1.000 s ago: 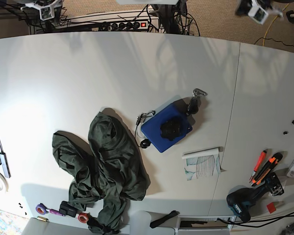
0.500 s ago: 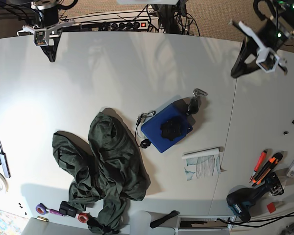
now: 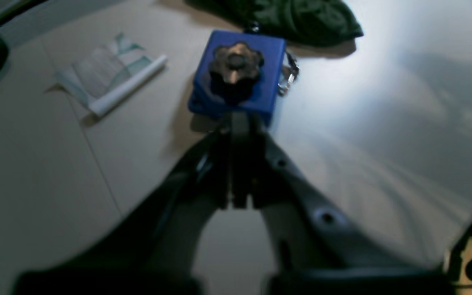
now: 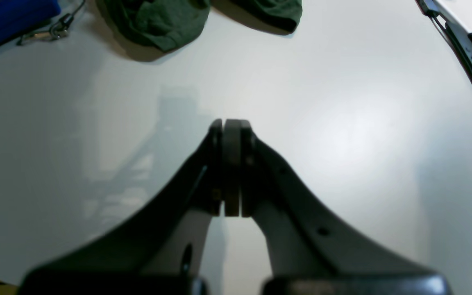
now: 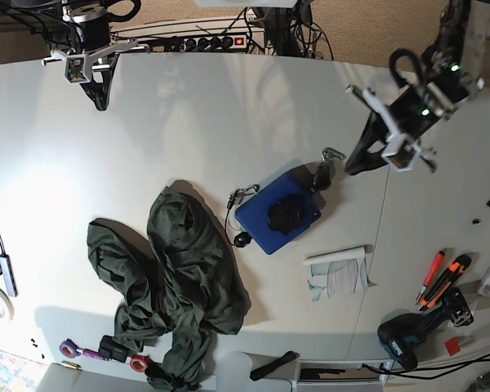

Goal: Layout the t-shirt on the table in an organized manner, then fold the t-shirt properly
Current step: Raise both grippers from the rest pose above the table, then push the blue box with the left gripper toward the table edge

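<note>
Two grippers, left (image 5: 361, 161) at two o'clock and right (image 5: 100, 100) at eleven, hover closed and empty; the blue rectangular hard box (image 5: 277, 216) beside the crumpled dark-green knit t-shirt (image 5: 173, 278) risks snagging the spread.

Base view looked straight down from high over the whole tabletop (image 5: 229, 122). Each wrist view looked forward past its own fingers, low across that surface. All three shared the t-shirt (image 5: 175, 278) and blue box (image 5: 278, 211).

Left wrist view blurred throughout. T-shirt (image 3: 301, 18) cut by top edge there; same in right wrist view, box (image 4: 10, 18) clipped at top-left corner. Base view: t-shirt hem runs off bench (image 5: 188, 122) near edge, partly over small tools too small to identify.
</note>
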### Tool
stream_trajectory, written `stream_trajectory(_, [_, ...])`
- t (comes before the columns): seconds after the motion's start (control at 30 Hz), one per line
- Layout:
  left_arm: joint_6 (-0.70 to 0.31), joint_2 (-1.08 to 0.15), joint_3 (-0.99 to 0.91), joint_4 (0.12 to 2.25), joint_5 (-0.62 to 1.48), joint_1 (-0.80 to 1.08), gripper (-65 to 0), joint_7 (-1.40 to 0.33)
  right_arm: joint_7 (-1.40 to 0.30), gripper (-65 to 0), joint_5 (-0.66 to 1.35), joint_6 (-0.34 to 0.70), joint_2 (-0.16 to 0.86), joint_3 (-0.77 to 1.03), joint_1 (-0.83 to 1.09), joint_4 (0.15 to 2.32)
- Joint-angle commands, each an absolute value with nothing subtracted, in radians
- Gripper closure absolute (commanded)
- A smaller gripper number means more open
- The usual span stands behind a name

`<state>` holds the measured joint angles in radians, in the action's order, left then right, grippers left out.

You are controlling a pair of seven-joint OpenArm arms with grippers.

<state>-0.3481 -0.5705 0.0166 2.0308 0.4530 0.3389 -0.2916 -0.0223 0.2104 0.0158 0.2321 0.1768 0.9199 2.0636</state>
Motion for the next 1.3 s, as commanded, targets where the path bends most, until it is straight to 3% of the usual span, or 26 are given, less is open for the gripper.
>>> stream_trajectory(0.0, [-0.348,-0.569,0.039,2.025,0.456,0.303,-12.5,-0.262,0.004,0.0,0.209,0.011,0.234,0.183,0.925,2.081])
stream_trajectory(0.07, [-0.336,-0.545,0.088,1.984,0.456,0.245,-25.3,-0.262,0.003,0.0,0.209,0.012,0.22,0.182,0.921,2.081])
stream_trajectory(0.1, [-0.309,-0.532,0.111,1.964,0.456,0.218,-26.7,-0.262,0.003,0.0,0.209,0.011,0.209,0.183,0.918,2.081])
stream_trajectory(0.27, [-0.199,-0.492,0.213,1.837,0.396,0.097,-26.7,-0.279,-0.001,0.0,0.209,0.011,0.179,0.183,0.911,2.081])
stream_trajectory(0.53, [-0.278,-0.471,0.323,1.599,0.398,-0.04,-26.7,-0.444,-0.021,0.0,0.209,0.011,0.179,0.183,0.894,2.081])
stream_trajectory(0.93, [-0.273,-0.46,0.323,1.588,0.358,-0.052,-29.8,-0.446,-0.033,0.0,0.209,0.012,0.177,0.183,0.864,2.081])
stream_trajectory(1.03, [-0.253,-0.46,0.323,1.588,0.358,-0.051,-24.2,-0.446,-0.032,0.0,0.209,0.012,0.177,0.183,0.864,2.081])
stream_trajectory(1.13, [-0.211,-0.46,0.323,1.588,0.358,-0.05,-2.8,-0.446,-0.032,0.0,0.209,0.012,0.177,0.183,0.864,2.081])
stream_trajectory(1.17, [-0.196,-0.46,0.323,1.588,0.358,-0.05,0.0,-0.446,-0.032,0.0,0.209,0.012,0.177,0.183,0.863,2.081])
stream_trajectory(1.27, [-0.179,-0.461,0.323,1.588,0.358,-0.051,0.0,-0.445,-0.032,0.0,0.209,0.012,0.177,0.183,0.862,2.081])
